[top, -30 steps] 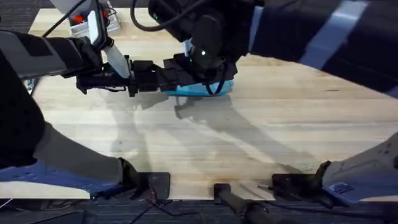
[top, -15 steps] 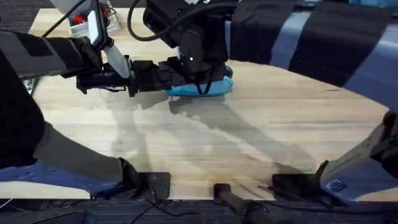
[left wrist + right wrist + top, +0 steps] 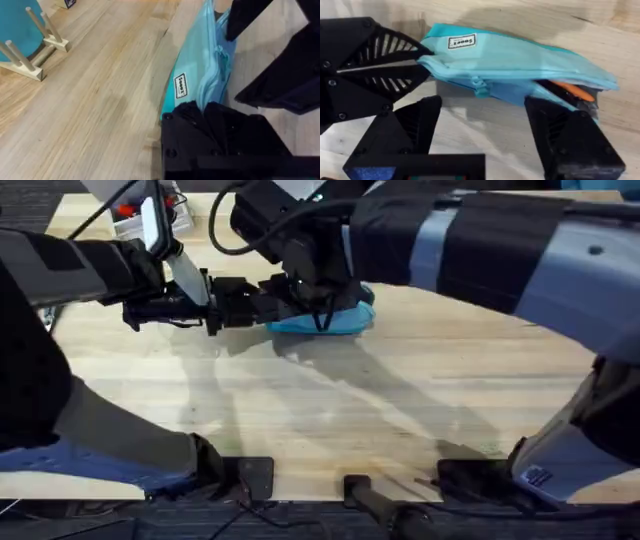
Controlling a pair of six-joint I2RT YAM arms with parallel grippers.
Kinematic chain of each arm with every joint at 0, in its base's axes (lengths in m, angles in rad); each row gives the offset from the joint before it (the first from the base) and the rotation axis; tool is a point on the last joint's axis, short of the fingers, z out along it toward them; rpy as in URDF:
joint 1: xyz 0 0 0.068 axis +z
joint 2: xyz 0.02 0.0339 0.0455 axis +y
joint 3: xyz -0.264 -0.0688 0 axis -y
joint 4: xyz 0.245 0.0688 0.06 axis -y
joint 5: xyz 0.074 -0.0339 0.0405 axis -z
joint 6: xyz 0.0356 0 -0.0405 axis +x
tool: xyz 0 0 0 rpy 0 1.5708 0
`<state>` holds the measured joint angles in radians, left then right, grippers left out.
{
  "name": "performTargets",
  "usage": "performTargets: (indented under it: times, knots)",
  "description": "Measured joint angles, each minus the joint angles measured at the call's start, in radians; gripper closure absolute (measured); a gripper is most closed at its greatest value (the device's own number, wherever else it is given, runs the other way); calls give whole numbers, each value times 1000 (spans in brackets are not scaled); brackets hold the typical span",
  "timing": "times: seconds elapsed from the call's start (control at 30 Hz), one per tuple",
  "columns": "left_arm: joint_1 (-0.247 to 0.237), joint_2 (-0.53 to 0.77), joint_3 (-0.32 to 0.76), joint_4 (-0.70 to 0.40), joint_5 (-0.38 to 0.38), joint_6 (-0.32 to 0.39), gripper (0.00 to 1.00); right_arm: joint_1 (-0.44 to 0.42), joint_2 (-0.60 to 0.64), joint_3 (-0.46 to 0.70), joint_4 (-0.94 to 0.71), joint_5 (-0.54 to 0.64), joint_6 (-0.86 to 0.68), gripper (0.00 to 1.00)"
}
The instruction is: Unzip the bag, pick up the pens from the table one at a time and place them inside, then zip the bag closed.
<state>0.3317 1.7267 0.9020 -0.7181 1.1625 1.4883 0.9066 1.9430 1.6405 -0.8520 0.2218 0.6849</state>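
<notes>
The light blue bag (image 3: 340, 318) lies on the table (image 3: 400, 400) at the back middle. My left gripper (image 3: 268, 306) is shut on its left end; the pinch also shows in the left wrist view (image 3: 207, 112) and in the right wrist view (image 3: 417, 62). My right gripper (image 3: 485, 130) hovers open just above the bag (image 3: 520, 57), one finger on each side of the zipper pull (image 3: 480, 91). The far end of the zipper gapes, and an orange pen (image 3: 575, 91) shows inside with something dark beside it. In the overhead view the right gripper (image 3: 315, 292) covers the bag's middle.
A round blue disc on a wooden stand (image 3: 20, 30) stands to the back right of the bag (image 3: 205, 65). A clear box with red items (image 3: 135, 210) sits at the table's back left corner. The right arm's dark bulk spans the upper overhead view.
The right arm has swung left and closer over the bag. The left arm and the bag have stayed put.
</notes>
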Motion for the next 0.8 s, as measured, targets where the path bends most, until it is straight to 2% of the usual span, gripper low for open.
performTargets:
  times: [0.57,0.8]
  knots:
    - [0,0,0,0,0,0,959,-2,9,0,45,57,0,19]
    - [0,0,0,0,0,0,959,-4,16,0,45,74,1,298]
